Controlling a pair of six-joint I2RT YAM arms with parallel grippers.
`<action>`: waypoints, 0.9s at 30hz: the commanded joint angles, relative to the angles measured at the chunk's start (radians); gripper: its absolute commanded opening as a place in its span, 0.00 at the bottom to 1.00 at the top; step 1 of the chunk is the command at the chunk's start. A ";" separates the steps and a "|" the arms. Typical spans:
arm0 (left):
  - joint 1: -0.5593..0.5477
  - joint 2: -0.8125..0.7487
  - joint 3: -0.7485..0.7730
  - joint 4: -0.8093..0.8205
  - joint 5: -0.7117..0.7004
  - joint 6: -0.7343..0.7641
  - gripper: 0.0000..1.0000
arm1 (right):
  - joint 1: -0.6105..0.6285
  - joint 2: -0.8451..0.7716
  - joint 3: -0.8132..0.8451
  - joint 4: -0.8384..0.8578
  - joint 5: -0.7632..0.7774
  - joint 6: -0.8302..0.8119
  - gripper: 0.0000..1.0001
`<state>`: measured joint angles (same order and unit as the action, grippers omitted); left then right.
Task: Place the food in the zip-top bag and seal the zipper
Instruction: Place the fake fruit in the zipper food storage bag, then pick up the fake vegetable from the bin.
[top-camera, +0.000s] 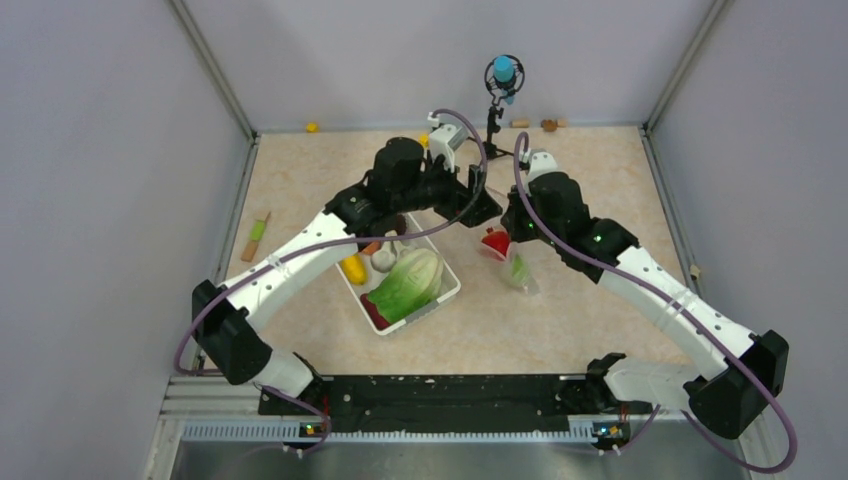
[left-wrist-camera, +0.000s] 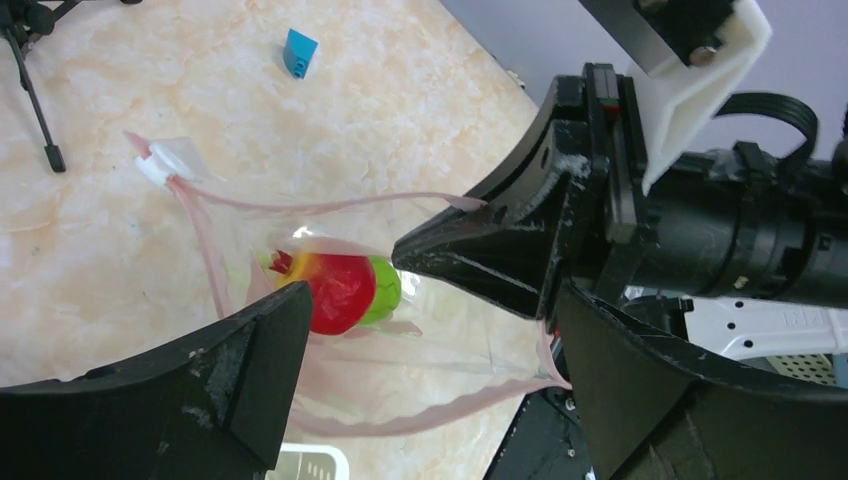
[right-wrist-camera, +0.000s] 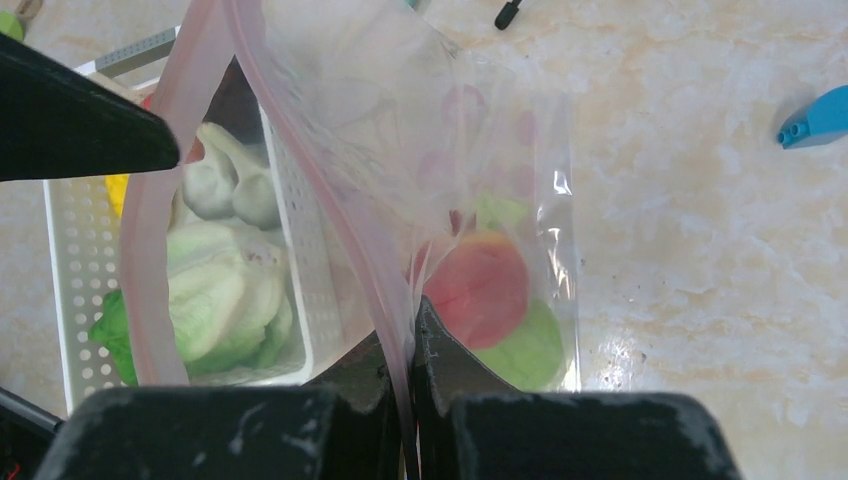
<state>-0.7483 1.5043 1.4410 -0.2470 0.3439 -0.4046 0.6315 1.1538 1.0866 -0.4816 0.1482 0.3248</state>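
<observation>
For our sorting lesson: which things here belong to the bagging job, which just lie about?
Job: clear floppy zip-top bag, round red apple inside it, green leafy cabbage.
Lying about: small blue plastic block, small yellow piece by back wall.

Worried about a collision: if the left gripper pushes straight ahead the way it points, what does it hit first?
Probably the left gripper meets the right gripper, holding the edge of the zip-top bag, first; depth is unclear.
</observation>
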 joint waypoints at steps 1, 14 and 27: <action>-0.005 -0.119 -0.041 0.015 -0.021 0.036 0.97 | -0.013 -0.021 0.069 -0.016 0.027 -0.008 0.00; -0.005 -0.396 -0.342 -0.003 -0.323 -0.008 0.97 | -0.023 -0.004 0.239 -0.118 0.133 -0.038 0.00; 0.004 -0.444 -0.622 -0.003 -0.489 -0.094 0.97 | -0.031 -0.038 0.258 -0.124 0.207 -0.043 0.00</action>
<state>-0.7486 1.1027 0.8986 -0.3054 -0.0921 -0.4660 0.6121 1.1995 1.3293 -0.6819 0.3271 0.2974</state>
